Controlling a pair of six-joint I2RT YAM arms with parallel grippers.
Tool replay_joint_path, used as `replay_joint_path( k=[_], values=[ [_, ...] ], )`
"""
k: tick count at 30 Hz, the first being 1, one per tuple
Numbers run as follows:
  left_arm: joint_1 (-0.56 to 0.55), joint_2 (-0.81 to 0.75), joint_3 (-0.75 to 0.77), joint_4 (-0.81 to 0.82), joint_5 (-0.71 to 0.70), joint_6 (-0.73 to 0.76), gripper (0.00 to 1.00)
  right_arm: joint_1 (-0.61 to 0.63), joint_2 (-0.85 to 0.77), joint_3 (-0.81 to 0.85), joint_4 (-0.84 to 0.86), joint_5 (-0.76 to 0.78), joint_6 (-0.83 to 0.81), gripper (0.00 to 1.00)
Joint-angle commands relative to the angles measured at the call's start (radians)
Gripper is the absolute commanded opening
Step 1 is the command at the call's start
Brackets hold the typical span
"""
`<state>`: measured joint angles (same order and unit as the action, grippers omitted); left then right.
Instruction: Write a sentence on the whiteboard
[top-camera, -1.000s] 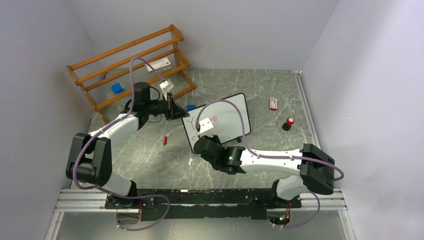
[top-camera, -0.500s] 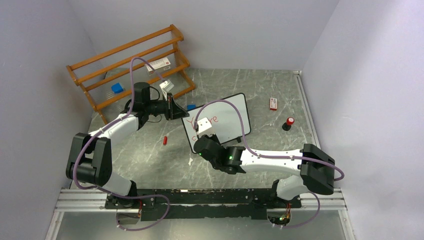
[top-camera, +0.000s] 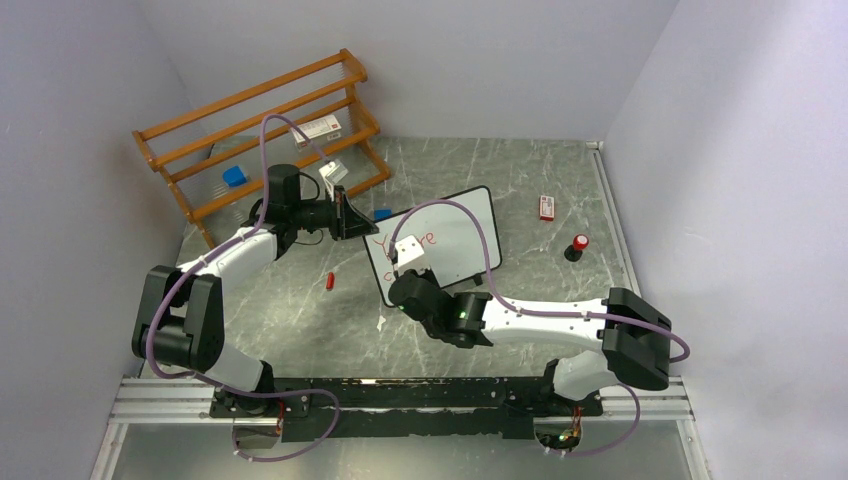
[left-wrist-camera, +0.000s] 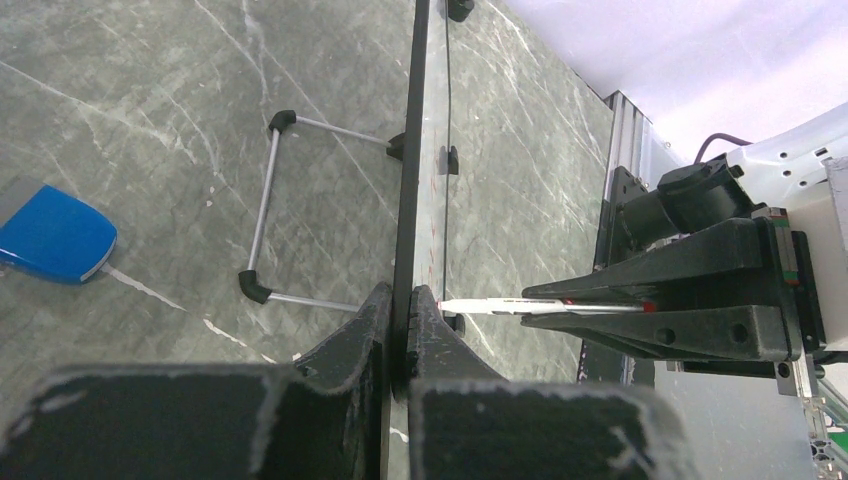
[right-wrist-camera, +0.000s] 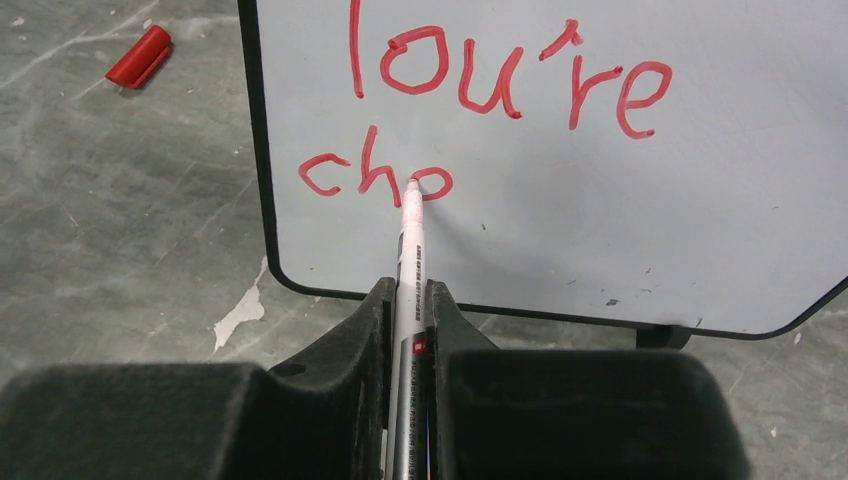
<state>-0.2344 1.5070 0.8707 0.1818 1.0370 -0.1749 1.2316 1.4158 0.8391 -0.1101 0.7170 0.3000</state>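
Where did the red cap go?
The red cap lies on the table, just left of the whiteboard. In the right wrist view it sits at the top left.

Grey marbled table (top-camera: 300, 330). At back left, a wooden rack (top-camera: 265, 130), with a small red-and-white box (top-camera: 318, 127) and a blue piece (top-camera: 234, 176) seen between its lower rails. Flat blue pad (left-wrist-camera: 52, 233) near the rack's right end. Red cap (right-wrist-camera: 139, 56) lying alone on the table. White flake (right-wrist-camera: 238, 309) nearby. At right, a second red-and-white box (top-camera: 546, 207), near a small black item with red top (top-camera: 577, 247).
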Motion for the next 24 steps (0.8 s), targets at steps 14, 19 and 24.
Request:
replay_joint_path(
  k=[14, 19, 24],
  values=[
    [-0.024, 0.049, -0.022, -0.083, -0.075, 0.064, 0.05, -0.009, -0.024, -0.033, -0.053, 0.029, 0.045, 0.00],
    [-0.025, 0.049, -0.022, -0.083, -0.075, 0.064, 0.05, -0.008, -0.025, -0.034, -0.050, 0.052, 0.047, 0.00],
    [-0.025, 0.052, -0.022, -0.082, -0.072, 0.063, 0.05, -0.008, -0.030, -0.032, -0.049, 0.061, 0.051, 0.00]
  ],
)
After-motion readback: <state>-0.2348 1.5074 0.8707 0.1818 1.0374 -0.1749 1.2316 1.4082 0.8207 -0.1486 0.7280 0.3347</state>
